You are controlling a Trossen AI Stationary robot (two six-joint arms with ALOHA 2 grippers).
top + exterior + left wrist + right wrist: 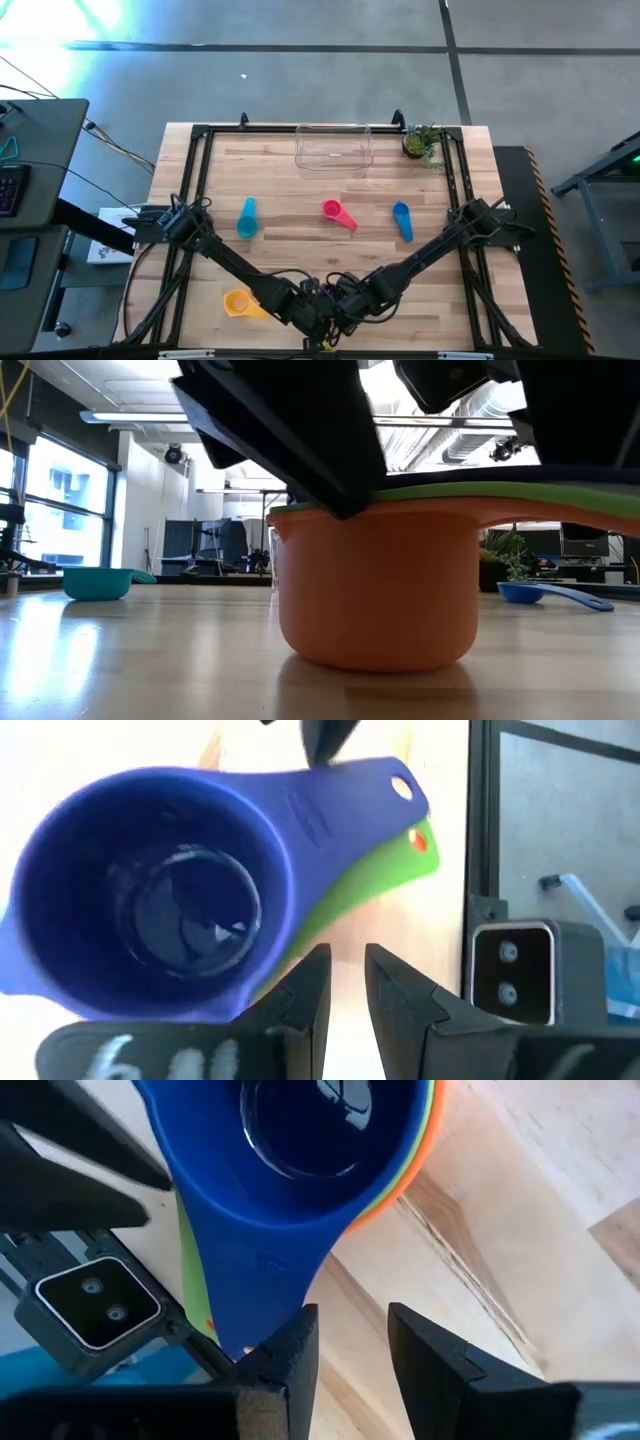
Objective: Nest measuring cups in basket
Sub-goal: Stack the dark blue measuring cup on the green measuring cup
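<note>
A stack of nested measuring cups, purple (pixel 150 890) in green (pixel 350 890) in orange (pixel 375 585), stands on its base near the table's front edge. The handles lie together. In the high view both arms hide it. My left gripper (pixel 347 960) hovers open beside the stack's rim, with bare wood between its fingers. My right gripper (pixel 350 1325) is open next to the purple handle's end (pixel 245 1335), also over bare wood. Loose cups lie on the table: yellow (pixel 238 303), teal (pixel 247 217), pink (pixel 338 213), blue (pixel 402 220). The clear basket (pixel 333 147) stands at the far edge. My left gripper has one fingertip (pixel 315 965) right beside the green cup's rim (pixel 300 945), coming down at a slant; I cannot tell whether it touches. My right gripper has the outer side of one finger (pixel 295 1345) next to the purple handle's free end; I cannot tell whether they touch.
A small potted plant (pixel 424 143) stands at the far right corner beside the basket. A black frame (pixel 200 180) runs around the tabletop. Both arms cross the near half of the table and meet at its front centre.
</note>
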